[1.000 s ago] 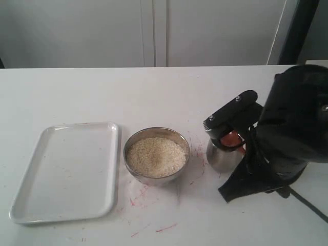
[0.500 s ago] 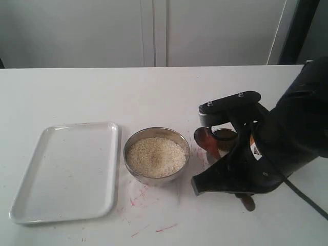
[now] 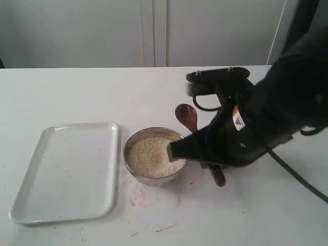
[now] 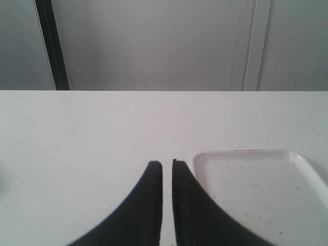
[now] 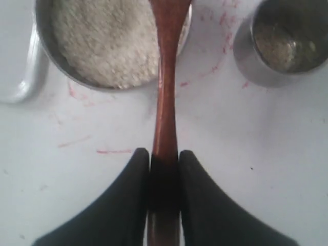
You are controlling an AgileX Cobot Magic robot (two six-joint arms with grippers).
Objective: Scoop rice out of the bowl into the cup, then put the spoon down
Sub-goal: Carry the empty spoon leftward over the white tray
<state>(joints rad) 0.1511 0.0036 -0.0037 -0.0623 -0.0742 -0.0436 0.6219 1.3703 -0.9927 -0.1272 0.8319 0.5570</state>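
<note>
The steel bowl (image 3: 154, 177) stands mid-table, full of off-white rice (image 3: 152, 156). My right gripper (image 5: 164, 155) is shut on the handle of the reddish-brown wooden spoon (image 5: 166, 77). In the exterior view the spoon's scoop (image 3: 186, 117) hangs tilted just beyond the bowl's far right rim, and I see no rice in it. The right wrist view shows the bowl (image 5: 42, 43), its rice (image 5: 102, 41), and the small steel cup (image 5: 246, 56) with a little rice at its bottom. My arm hides the cup in the exterior view. My left gripper (image 4: 167, 165) is part open and holds nothing.
A white rectangular tray (image 3: 66, 171) lies left of the bowl, and its corner (image 4: 256, 189) shows beside my left gripper. Red marks streak the white table round the bowl. My bulky right arm (image 3: 277, 118) fills the space right of the bowl.
My right arm has swung left from above the cup towards the bowl, carrying the spoon. The cup is now hidden behind the arm. Bowl and tray have not moved.
</note>
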